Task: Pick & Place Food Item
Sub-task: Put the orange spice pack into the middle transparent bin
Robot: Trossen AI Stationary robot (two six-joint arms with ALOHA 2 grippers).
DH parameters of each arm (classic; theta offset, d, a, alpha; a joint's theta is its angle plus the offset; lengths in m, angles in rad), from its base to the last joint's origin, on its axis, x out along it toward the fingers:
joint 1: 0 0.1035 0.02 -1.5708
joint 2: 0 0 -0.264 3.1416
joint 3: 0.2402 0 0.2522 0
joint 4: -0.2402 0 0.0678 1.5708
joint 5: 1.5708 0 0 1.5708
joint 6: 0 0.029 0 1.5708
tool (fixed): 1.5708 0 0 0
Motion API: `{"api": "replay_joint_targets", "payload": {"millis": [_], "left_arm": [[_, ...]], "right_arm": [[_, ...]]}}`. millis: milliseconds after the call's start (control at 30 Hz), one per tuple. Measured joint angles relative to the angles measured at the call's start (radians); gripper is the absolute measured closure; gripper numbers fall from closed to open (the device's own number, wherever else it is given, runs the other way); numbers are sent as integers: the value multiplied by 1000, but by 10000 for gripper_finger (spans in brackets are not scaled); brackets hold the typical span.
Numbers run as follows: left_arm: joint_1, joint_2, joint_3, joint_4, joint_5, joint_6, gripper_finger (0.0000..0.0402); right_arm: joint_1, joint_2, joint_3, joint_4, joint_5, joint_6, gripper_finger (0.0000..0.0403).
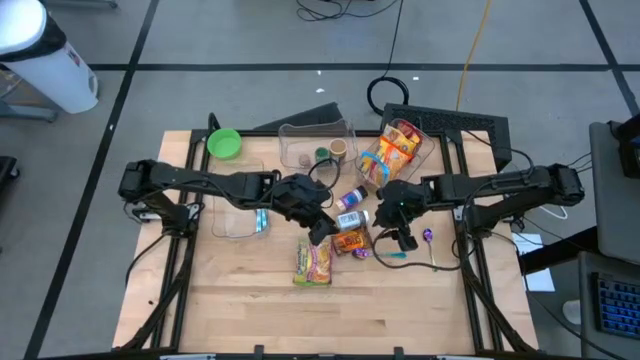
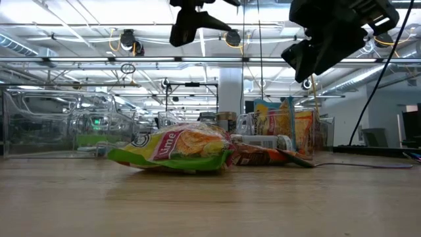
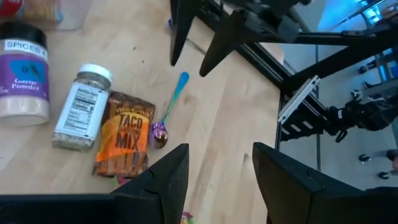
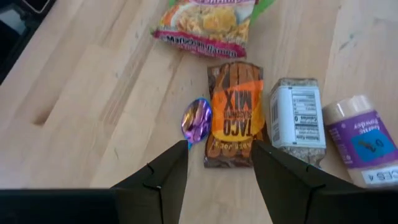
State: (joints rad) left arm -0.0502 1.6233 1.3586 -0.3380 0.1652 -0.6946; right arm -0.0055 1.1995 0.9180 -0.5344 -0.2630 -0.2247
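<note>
Right wrist view shows the right hand (image 4: 219, 163) spread above the taco mix packet (image 4: 235, 115) on the counter (image 4: 81, 93). It looks light, soft and crinkly; pinch across its flat middle.

1. Both arms are black or very dark throughout, built of slim tubular links joined by bulkier, blocky joint housings.
2. The left arm's claw (image 1: 322, 228) and the right arm's claw (image 1: 400, 238) are the same dark colour as the links.
3. Each claw carries two flat, angular fingers (image 3: 166, 180) of matt black, wide at the root and tapering to blunt, wedge-shaped tips.
4. The right claw's fingers (image 4: 163, 179) have the same faceted, sharp-edged form.
5. From the low camera, the claw housings read as chunky dark silhouettes with squared corners.
6. Thin dark cables run along the arms near their bases.
</note>
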Motion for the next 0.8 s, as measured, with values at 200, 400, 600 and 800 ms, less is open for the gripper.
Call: {"api": "replay_joint_targets", "payload": {"millis": [200, 400, 600, 800], "left_arm": [[-20, 17, 0, 24, -36, -20, 215], [-20, 20, 0, 59, -37, -26, 215], [-20, 20, 0, 50, -37, -10, 215], [-19, 20, 0, 44, -79, 16, 215]], "right_arm": [[0, 0, -29, 72, 0, 3, 234], [-2, 0, -49, 98, 0, 69, 234], [-2, 0, -49, 25, -3, 124, 234], [-7, 0, -82, -10, -94, 277, 234]]}}
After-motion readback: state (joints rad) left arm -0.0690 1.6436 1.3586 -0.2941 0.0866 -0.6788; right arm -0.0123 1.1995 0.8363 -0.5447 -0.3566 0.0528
